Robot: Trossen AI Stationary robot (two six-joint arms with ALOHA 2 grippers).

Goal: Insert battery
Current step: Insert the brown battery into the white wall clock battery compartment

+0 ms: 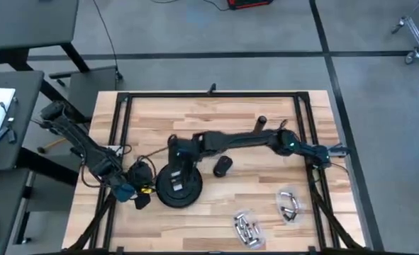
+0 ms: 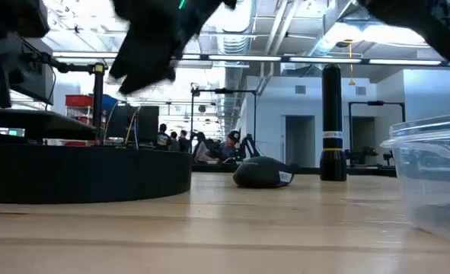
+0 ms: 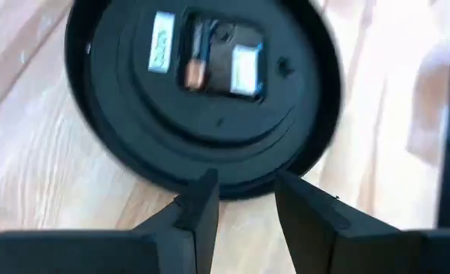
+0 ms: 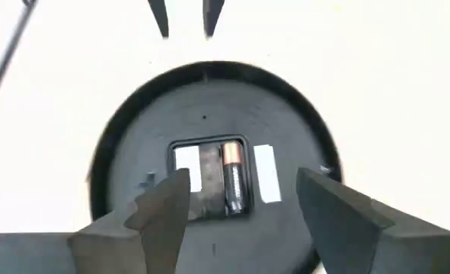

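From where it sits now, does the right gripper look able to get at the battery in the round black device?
Probably yes. The right gripper hangs open directly over the battery in the round black device, nothing between; the left gripper is at the rim.

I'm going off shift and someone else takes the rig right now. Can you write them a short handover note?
Right gripper: open, empty, above the round black device.
Left gripper: open, empty, at the device's edge.
Device lies flat near the table's front-left; its compartment is open, with one battery seated and a white-labelled part of the mechanism beside it.
Loose batteries lie in a clear tub near the front edge, more in another to their right. A black computer mouse lies right of the device.
Done: one battery in.
Left: probably nothing more.
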